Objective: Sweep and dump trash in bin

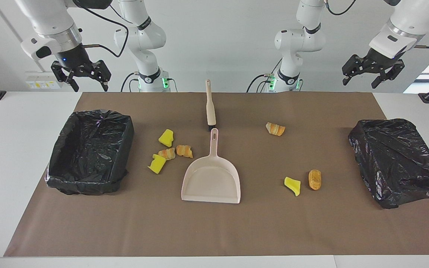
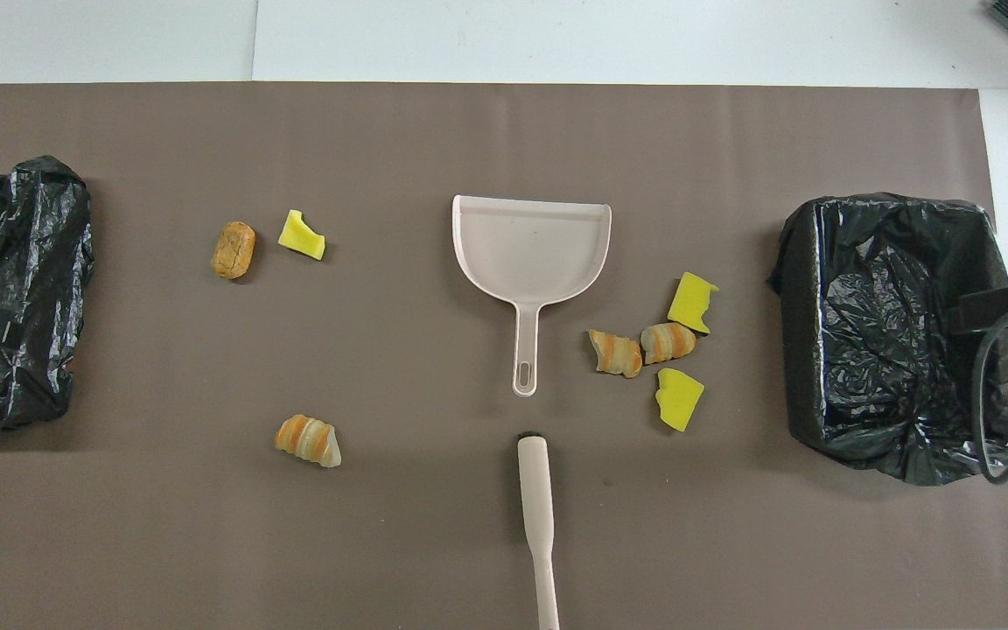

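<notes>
Several trash bits lie on the brown mat. Two yellow sponge chunks and two pastries cluster beside the open black-lined bin at the right arm's end. A pastry, a sponge chunk and a brown pastry lie toward the left arm's end. The beige dustpan lies mid-table, its handle pointing at the brush. My right gripper hangs open and empty, high above the table edge by the bin. My left gripper hangs open and empty, high at its own end.
A second bin wrapped in black plastic sits at the left arm's end. In the overhead view the cluster lies between the dustpan and the open bin. White table borders the mat.
</notes>
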`<action>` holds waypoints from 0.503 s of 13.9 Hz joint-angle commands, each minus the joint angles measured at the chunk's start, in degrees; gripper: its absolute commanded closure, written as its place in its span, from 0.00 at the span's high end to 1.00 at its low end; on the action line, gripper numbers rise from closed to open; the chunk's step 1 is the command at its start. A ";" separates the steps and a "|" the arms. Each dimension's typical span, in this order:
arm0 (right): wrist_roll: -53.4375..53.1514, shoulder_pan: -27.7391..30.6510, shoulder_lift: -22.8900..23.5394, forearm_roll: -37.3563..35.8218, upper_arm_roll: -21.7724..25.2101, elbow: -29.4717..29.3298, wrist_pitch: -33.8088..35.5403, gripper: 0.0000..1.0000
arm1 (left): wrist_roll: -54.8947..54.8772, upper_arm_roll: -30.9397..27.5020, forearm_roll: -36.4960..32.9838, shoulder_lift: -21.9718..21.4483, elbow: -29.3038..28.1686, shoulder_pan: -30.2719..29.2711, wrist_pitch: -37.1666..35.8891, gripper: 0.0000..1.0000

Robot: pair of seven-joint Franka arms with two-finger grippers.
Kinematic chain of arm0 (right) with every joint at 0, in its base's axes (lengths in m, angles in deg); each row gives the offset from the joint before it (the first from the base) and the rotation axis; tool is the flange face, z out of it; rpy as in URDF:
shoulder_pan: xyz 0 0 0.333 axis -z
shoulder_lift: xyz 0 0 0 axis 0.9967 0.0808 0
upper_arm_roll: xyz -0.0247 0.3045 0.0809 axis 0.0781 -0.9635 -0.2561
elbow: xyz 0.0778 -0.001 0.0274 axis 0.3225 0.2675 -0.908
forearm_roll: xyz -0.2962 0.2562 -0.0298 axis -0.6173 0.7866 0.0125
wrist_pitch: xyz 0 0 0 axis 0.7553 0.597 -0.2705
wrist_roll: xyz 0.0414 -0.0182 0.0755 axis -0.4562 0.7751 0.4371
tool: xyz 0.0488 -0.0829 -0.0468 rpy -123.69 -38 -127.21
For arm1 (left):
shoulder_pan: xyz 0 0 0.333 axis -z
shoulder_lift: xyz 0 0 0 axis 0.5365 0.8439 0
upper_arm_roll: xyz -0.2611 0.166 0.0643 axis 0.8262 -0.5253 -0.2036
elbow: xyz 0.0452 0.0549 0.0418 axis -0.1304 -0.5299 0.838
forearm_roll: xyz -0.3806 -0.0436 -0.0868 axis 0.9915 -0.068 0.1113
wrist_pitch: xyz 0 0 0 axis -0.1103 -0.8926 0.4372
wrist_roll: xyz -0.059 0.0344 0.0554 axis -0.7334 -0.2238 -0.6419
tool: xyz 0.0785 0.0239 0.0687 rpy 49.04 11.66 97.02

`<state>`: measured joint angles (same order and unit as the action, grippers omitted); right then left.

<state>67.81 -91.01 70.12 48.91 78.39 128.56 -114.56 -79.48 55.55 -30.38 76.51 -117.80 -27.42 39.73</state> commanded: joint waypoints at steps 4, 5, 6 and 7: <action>1.59 0.37 -0.58 -0.16 -0.54 0.22 -0.91 1.00 | 0.34 0.24 -0.22 -0.72 -0.77 0.08 0.59 1.00; 1.59 0.37 -0.58 -0.16 -0.54 0.22 -0.99 1.00 | 0.34 0.24 -0.31 -0.72 -0.77 0.16 0.59 1.00; 1.59 0.37 -0.58 -0.16 -0.54 0.22 -0.99 1.00 | 0.34 0.24 -0.31 -0.72 -0.77 0.16 0.59 1.00; 1.59 0.37 -0.58 -0.16 -0.54 0.22 -0.99 1.00 | 0.43 0.24 -0.31 -0.72 -0.77 0.16 0.59 1.00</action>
<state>67.90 -91.03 70.12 48.91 78.21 128.55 -114.86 -79.45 55.70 -30.37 76.51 -117.81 -27.42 39.73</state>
